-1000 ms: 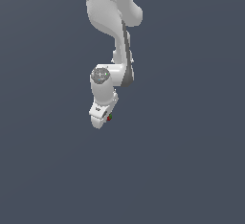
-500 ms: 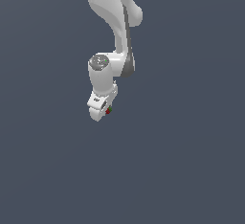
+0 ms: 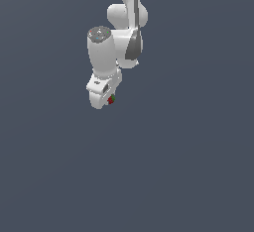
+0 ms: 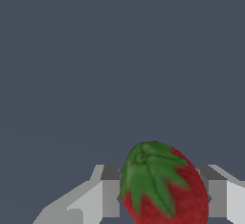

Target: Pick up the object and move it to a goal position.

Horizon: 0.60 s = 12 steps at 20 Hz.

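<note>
The gripper [image 3: 106,101] has its jaws closed on the strawberry [image 4: 162,184], which sits right between them, green top showing. It sticks out past the jaws on one side. A fast or jerky move could make it slip out and fall to the grey surface [image 3: 188,176].

All I see behind is a flat, evenly lit slate-grey backdrop [image 3: 198,166], plain in both views.
</note>
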Each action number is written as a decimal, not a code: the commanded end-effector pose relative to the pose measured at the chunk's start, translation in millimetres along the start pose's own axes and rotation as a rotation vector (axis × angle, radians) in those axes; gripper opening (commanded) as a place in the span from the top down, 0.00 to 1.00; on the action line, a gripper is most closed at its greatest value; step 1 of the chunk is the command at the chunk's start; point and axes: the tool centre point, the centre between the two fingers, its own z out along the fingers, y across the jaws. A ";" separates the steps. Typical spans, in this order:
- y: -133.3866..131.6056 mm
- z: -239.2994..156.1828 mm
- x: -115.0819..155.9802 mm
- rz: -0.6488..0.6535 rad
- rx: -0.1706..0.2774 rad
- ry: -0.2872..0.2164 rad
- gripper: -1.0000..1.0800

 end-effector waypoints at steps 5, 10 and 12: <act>-16.3 -61.7 -6.9 -0.001 0.000 0.002 1.00; -27.0 -105.4 -11.8 -0.001 0.000 0.004 1.00; -30.5 -120.6 -13.7 -0.001 0.000 0.004 1.00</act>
